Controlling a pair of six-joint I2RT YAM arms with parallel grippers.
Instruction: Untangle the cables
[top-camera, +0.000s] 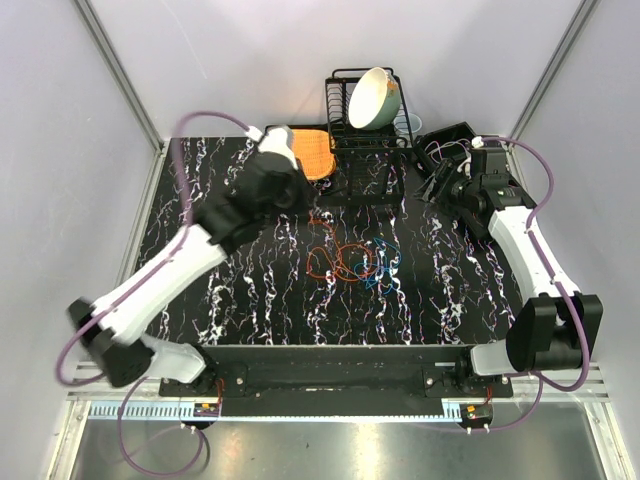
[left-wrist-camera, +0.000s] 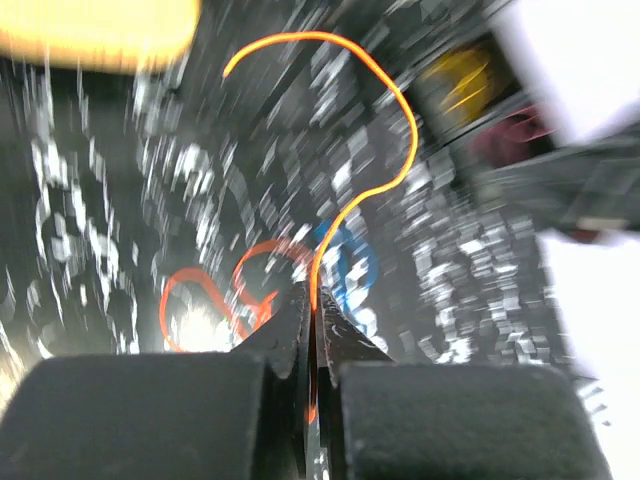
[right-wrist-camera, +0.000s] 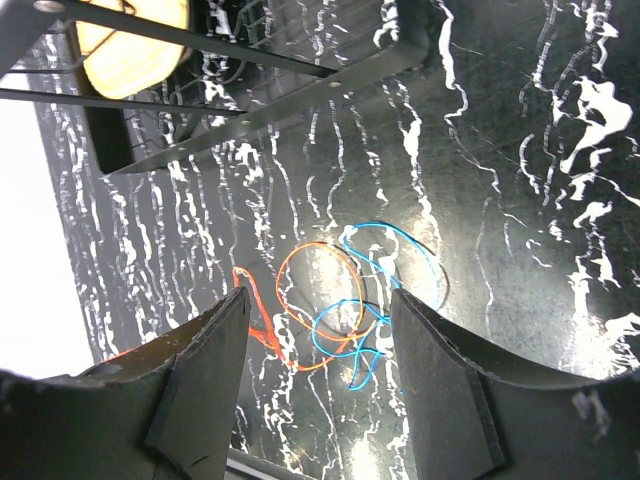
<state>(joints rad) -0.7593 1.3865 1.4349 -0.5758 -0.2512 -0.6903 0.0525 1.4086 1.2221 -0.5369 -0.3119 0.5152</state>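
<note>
**Near edge to far:** Both arms are being shown stretched away from the near edge of the black marbled table (top-camera: 200, 300). The left arm (top-camera: 165, 272) is being angled from the near-left corner diagonally toward the far middle. The right arm (top-camera: 530, 250) is being extended from the near-right corner toward the far right, its wrist being bent inward to the left.

In the middle of the table, between the two arms, the cables (top-camera: 352, 262) are being seen in a loose tangle of orange, red and blue loops on the surface.

Just beyond the tangle, an orange cable (left-wrist-camera: 398, 105) is being pinched by the left gripper (left-wrist-camera: 312, 312), whose jaws are being pressed together on the strand. From the jaws the strand is being arched upward in a free loop.

The right gripper (right-wrist-camera: 318, 300) is being held above the table with its jaws apart and nothing between them, the tangle being framed in the gap.

At the far edge, a bowl (top-camera: 372, 97) is being propped in a wire dish rack (top-camera: 338, 120). An orange tray (top-camera: 312, 152) is lying beside the rack, on its left.
</note>
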